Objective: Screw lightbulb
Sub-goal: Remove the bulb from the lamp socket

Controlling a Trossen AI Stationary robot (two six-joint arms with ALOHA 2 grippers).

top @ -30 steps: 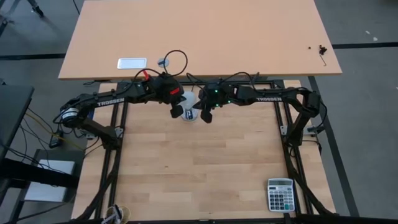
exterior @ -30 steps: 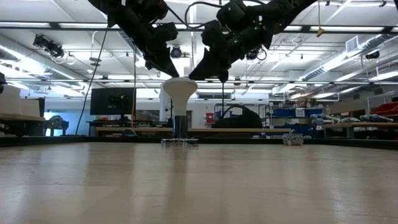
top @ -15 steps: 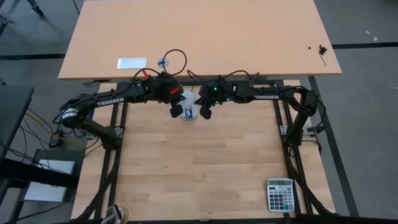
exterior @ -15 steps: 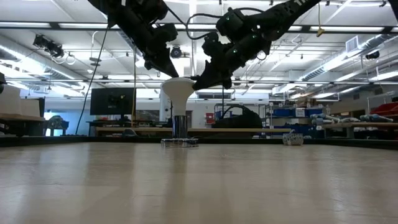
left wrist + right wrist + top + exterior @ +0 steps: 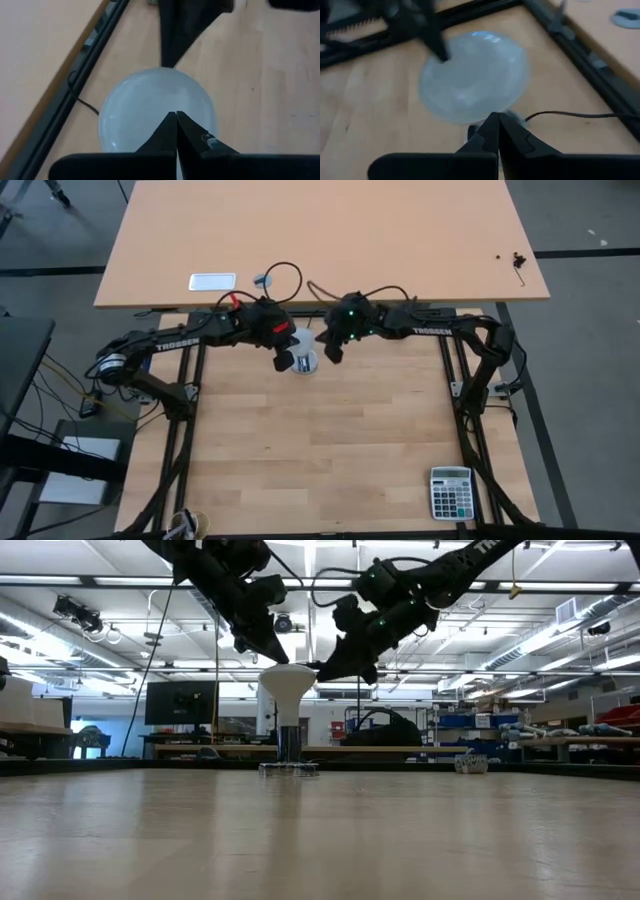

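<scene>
**White bulb upright, both hands hovering at its head**

White and funnel-shaped, the lightbulb (image 5: pixel 288 690) stands upright near the far edge of your worktop (image 5: pixel 330 450), wide head up, narrow neck down in a dark socket (image 5: pixel 289 743). From above you see it roughly midway between the two arms, its pale head (image 5: pixel 305 352) partly covered by them.

Left hand (image 5: pixel 284 360): you have it above the bulb's left side, fingers pressed together into one point. Its wrist view shows the closed tips (image 5: pixel 176 117) over the rounded head (image 5: pixel 150 107); whether they touch it cannot be told. It pinches nothing.

Right hand (image 5: pixel 333 352): it comes in from the opposite side, also pressed together and holding nothing. In the low view its tip (image 5: pixel 322 671) sits just beside the rim of the bulb's head, at about the same height. The right wrist view shows the closed fingers (image 5: pixel 496 125) pointing at the head's near edge, with a black cord (image 5: pixel 570 116) running across the wood beside the base.

Elsewhere you have a calculator (image 5: pixel 451 493) at the near right corner, well apart from the bulb, and a second, paler table (image 5: pixel 400 240) beyond the frame carrying a small white tray (image 5: pixel 212 281).
</scene>
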